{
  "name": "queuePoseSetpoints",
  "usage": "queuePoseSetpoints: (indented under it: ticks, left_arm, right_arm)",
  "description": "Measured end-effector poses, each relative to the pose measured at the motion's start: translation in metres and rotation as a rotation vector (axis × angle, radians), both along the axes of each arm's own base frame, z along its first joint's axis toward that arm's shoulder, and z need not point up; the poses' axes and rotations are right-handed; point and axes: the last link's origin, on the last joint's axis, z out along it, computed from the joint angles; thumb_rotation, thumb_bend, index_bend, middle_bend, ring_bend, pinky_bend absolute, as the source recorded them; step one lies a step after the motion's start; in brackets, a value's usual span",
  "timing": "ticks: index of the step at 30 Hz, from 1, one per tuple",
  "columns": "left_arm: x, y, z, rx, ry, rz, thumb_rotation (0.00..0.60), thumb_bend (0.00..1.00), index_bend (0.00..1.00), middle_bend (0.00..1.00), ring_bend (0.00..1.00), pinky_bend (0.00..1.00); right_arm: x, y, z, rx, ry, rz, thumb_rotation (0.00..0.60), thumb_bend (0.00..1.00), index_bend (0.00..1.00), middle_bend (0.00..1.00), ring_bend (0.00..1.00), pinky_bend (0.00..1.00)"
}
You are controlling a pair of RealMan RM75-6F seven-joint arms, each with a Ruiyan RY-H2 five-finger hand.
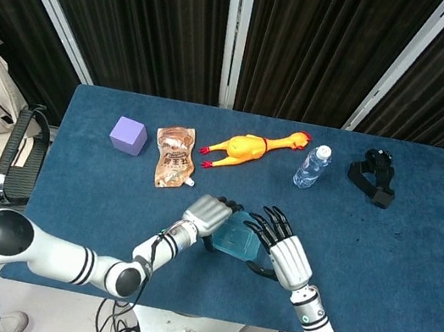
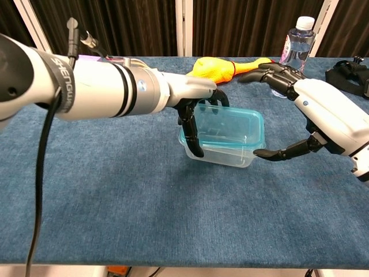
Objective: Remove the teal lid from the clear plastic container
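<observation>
Two hands flank the clear plastic container [image 2: 222, 151], which sits near the front middle of the table [image 2: 115, 190] with the teal lid [image 2: 225, 130] on top, so the removal itself looks not yet done. At the container's nine o'clock, the left hand [image 2: 193, 107] clamps its near end, fingers curled over the rim. At three o'clock, the right hand [image 2: 314, 118] hovers spread apart, thumb just beside the wall, holding nothing. Gripping and lifting the lid remains.
</observation>
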Motion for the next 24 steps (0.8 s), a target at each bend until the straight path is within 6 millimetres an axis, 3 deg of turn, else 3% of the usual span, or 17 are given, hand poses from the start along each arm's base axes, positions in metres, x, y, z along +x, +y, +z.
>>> queuePoseSetpoints:
  ticks: [11, 24]
  left_arm:
    - [0.001, -0.001, 0.006, -0.032, -0.024, 0.008, 0.6, 0.01, 0.17, 0.33, 0.25, 0.42]
    - [-0.002, -0.002, 0.008, -0.07, -0.049, 0.034, 0.6, 0.01, 0.12, 0.25, 0.19, 0.38]
  right_arm:
    - [0.007, -0.007, 0.002, -0.018, -0.033, 0.02, 0.6, 0.38, 0.34, 0.23, 0.0, 0.0]
    - [0.01, -0.01, -0.001, -0.02, -0.026, 0.025, 0.6, 0.51, 0.47, 0.25, 0.02, 0.0]
